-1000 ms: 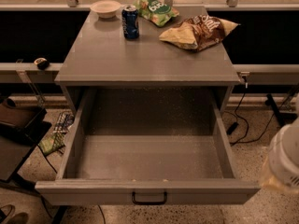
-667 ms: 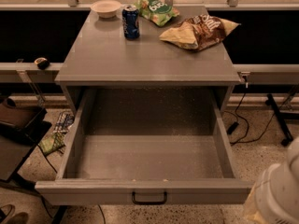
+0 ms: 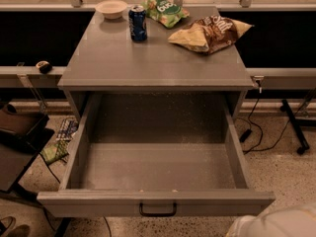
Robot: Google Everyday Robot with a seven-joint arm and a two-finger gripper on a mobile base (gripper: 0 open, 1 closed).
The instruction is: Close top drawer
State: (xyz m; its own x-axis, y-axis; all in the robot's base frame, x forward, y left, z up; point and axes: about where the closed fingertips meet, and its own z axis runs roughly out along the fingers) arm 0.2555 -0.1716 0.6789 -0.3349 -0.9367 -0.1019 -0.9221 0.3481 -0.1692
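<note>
Camera view: the top drawer (image 3: 89, 203) stands fully open, its handle (image 3: 158, 210) near centre. I'd press squarely by the handle and push straight to the far side. My fingers are out of sight, but shut; only my arm (image 3: 276, 223) shows, near-right of the drawer front.

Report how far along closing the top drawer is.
Done: nothing; the top drawer stands pulled far out, its whole floor showing. In hand: the gripper is out of view; only a white robot part shows at bottom right, apart from the black handle. Left: the whole push in.
</note>
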